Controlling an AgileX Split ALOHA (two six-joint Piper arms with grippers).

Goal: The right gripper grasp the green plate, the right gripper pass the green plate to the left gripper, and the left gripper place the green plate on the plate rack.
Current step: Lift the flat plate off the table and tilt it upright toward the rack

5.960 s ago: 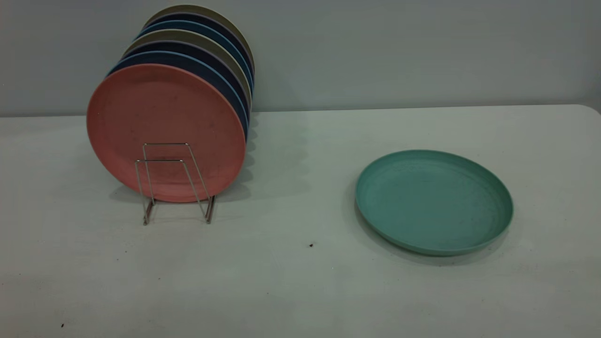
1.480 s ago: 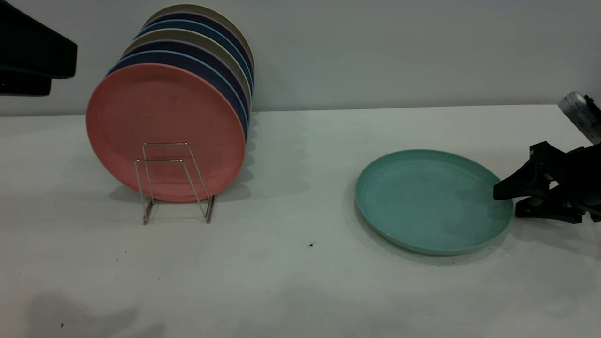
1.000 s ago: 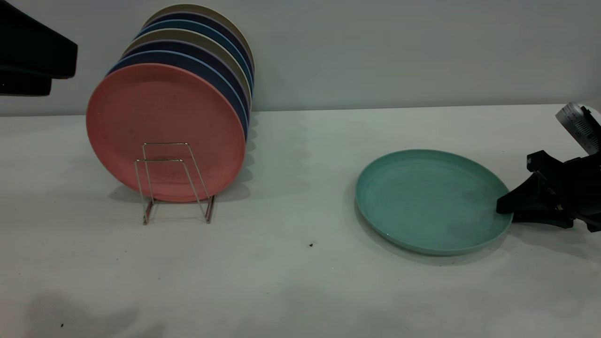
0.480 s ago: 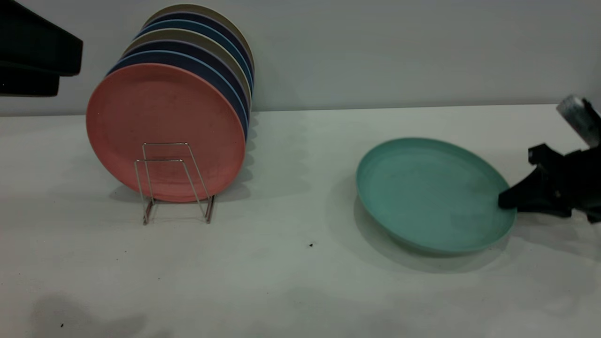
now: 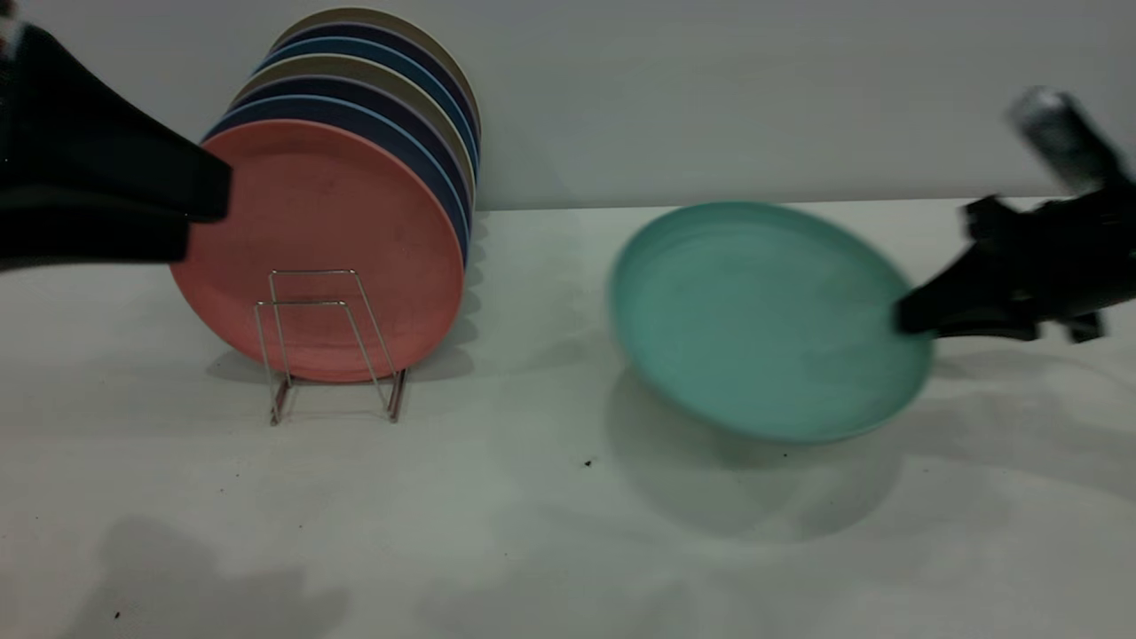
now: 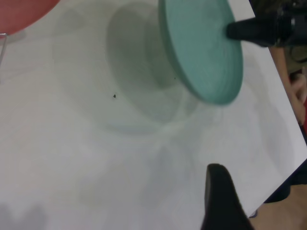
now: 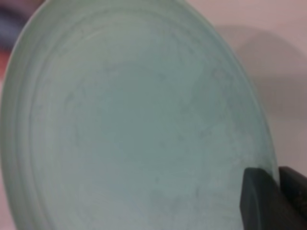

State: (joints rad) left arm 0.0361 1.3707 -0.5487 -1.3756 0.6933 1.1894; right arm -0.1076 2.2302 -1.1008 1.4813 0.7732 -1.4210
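The right gripper (image 5: 905, 318) pinches the green plate (image 5: 763, 319) by its rim on the side nearest that arm, one jaw on the upper face and one beneath, as the right wrist view confirms. An edge grip is judged necessary here: the plate is too wide to span, and holding one edge leaves the opposite rim free for the left gripper to take.

The plate is in the air, clear of the table (image 5: 532, 532), tilted with its upper face toward the exterior camera; its shadow lies below it. It hangs right of the rack (image 5: 328, 346) and well apart from it. The rack's two front wire loops stand free before the pink plate (image 5: 319, 248), which leads a row of upright blue and tan plates.

The left gripper (image 5: 200, 209) is high at the left, in front of the pink plate's edge, pointing toward the green plate. Its jaws are apart at the tip, partly open.

Change from half a second ago: the plate, then only tipped up with its near edge low by the table, has risen and shifted left. The left gripper has advanced to the right, now overlapping the pink plate
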